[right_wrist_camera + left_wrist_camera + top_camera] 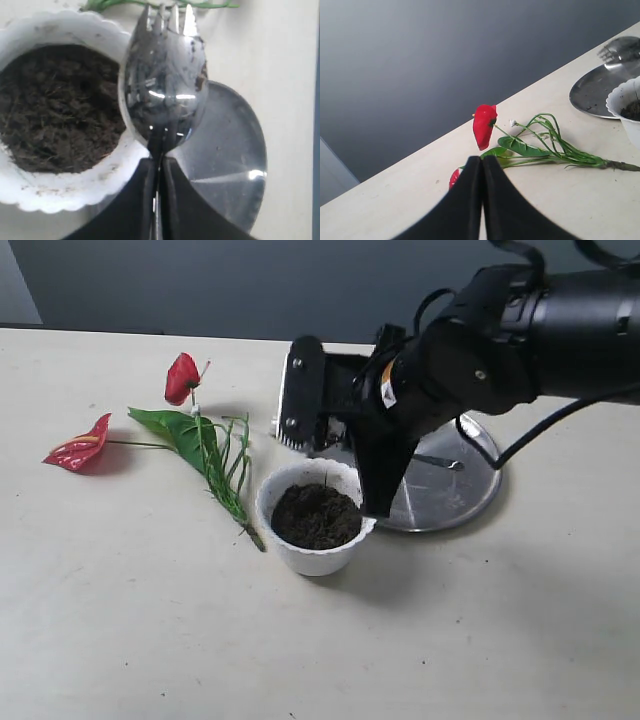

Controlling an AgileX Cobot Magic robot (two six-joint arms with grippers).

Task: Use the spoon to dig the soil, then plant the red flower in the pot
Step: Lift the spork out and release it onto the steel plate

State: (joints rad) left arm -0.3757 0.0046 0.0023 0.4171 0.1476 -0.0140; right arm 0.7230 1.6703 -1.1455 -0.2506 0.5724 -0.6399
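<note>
My right gripper [161,162] is shut on the handle of the silver spoon [165,85]. The spoon's bowl has short tines at its tip and a few soil crumbs on it, and it hovers over the rim of the white scalloped pot [65,192]. Dark crumbly soil [55,110] fills the pot [300,558]. In the exterior view the right gripper [378,508] points down at the pot's right rim and hides the spoon. The red flower [183,378] lies flat on the table left of the pot. My left gripper [482,159] is shut and empty, hovering off to the side, away from the red flower [484,125].
A round steel plate [455,500] sits just behind and right of the pot, touching it. The flower's green leaves [195,440] and stem reach almost to the pot's left side. The right arm's bulk hangs above the plate.
</note>
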